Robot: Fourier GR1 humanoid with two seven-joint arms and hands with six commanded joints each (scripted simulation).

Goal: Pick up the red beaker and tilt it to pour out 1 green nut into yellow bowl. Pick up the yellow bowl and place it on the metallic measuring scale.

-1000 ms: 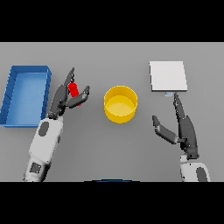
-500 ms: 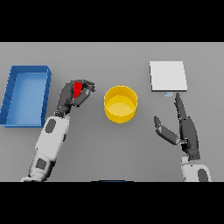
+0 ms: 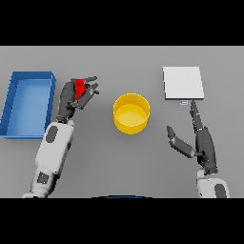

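The red beaker (image 3: 80,88) is in my left hand (image 3: 72,99), whose fingers are curled round it, left of the yellow bowl (image 3: 131,113). The beaker is partly hidden by the fingers; I cannot see the green nut. The yellow bowl stands at the table's middle. The metallic measuring scale (image 3: 183,83) is a pale square plate at the back right. My right hand (image 3: 200,141) is open with straight fingers, on the right, in front of the scale and right of the bowl.
A blue tray (image 3: 27,104) lies at the left, next to my left arm.
My left hand has closed round the red beaker and lifted it slightly, tilting toward the bowl. The right hand has hardly moved.
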